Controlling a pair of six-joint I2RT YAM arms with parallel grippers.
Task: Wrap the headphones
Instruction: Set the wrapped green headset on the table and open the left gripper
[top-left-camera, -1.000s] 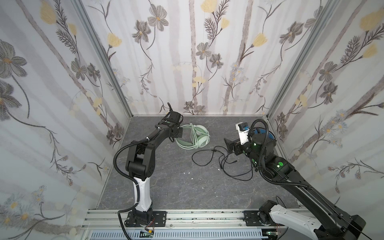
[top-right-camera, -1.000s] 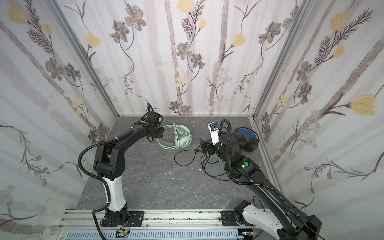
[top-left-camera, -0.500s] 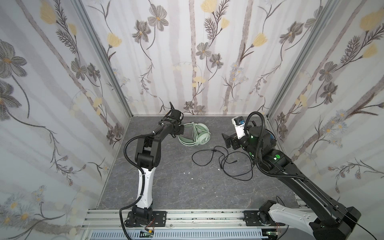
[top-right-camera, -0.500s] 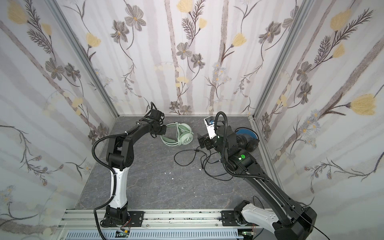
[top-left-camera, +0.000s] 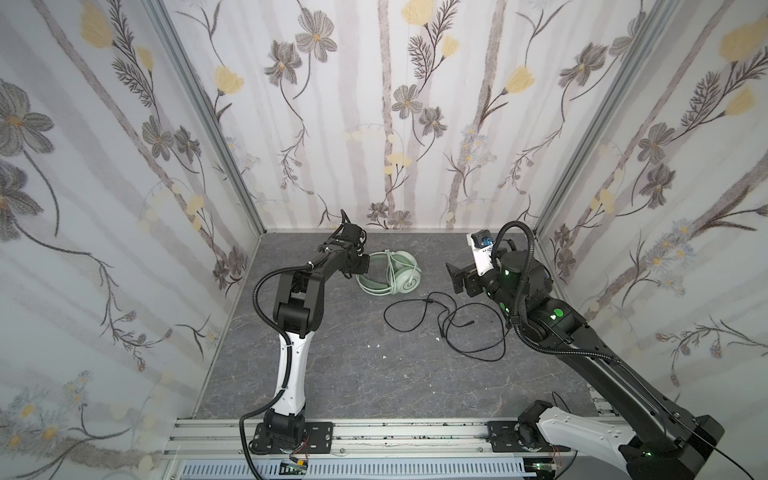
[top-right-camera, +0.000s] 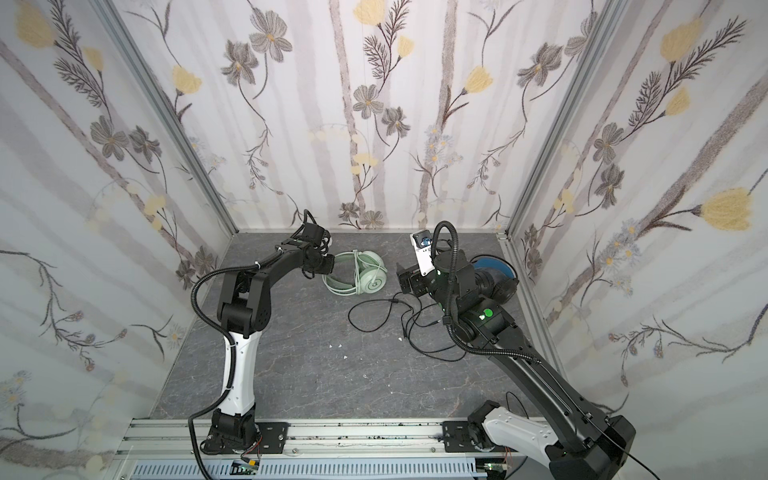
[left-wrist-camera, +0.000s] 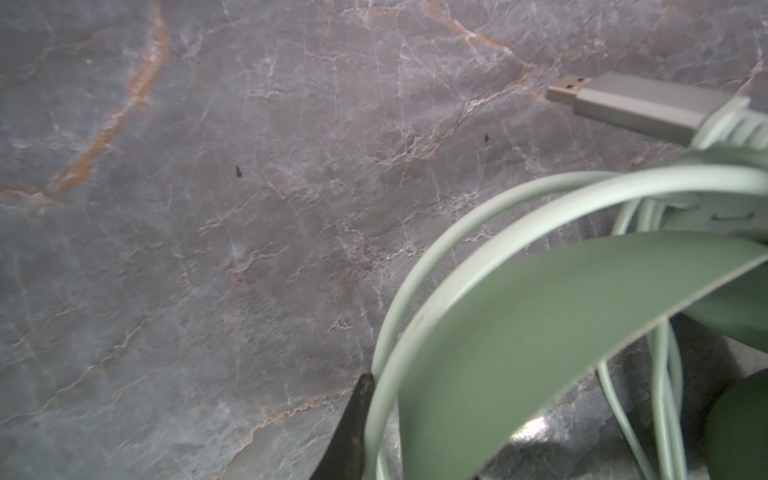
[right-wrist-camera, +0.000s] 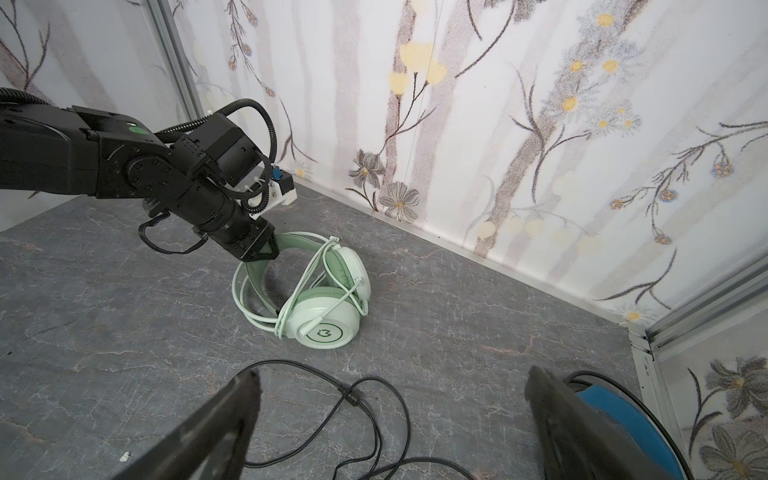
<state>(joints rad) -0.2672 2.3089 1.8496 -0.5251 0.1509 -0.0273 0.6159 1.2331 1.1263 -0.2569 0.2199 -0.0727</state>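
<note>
Your left claw (right-wrist-camera: 258, 252) is at the crown of the green headset (right-wrist-camera: 320, 291), tips against the padded band. I can't tell from any view whether it is clamped on the band or only resting against it. That headset lies on its side toward the back of the table (top-left-camera: 353, 374). It is smooth matte plastic with soft cushions, and its pale cable (right-wrist-camera: 245, 299) already loops round band and cups. The flat grey plug (left-wrist-camera: 631, 108) pokes out free beside it, so that headset looks done to me.

Your right claw (right-wrist-camera: 392, 374) stands wide apart and holds nothing. The next move turns on where the black cable (top-left-camera: 446, 322) lies. It is on the table just ahead of and below that claw, between the green headset and the right arm. It sprawls in several slack loops, and its long run goes from the black headset (top-right-camera: 494, 272) out toward the table's middle.

The black headset has dark shells with a blue inside to its headband. It sits close to the right wall, right beside the right wrist and partly hidden by it. That makes the right arm much the nearer; the left would have to reach across.

The cord is thin, round and limp, with a small lump (right-wrist-camera: 351, 397) where it forks. Expect it to slip and trail when you lift it.
</note>
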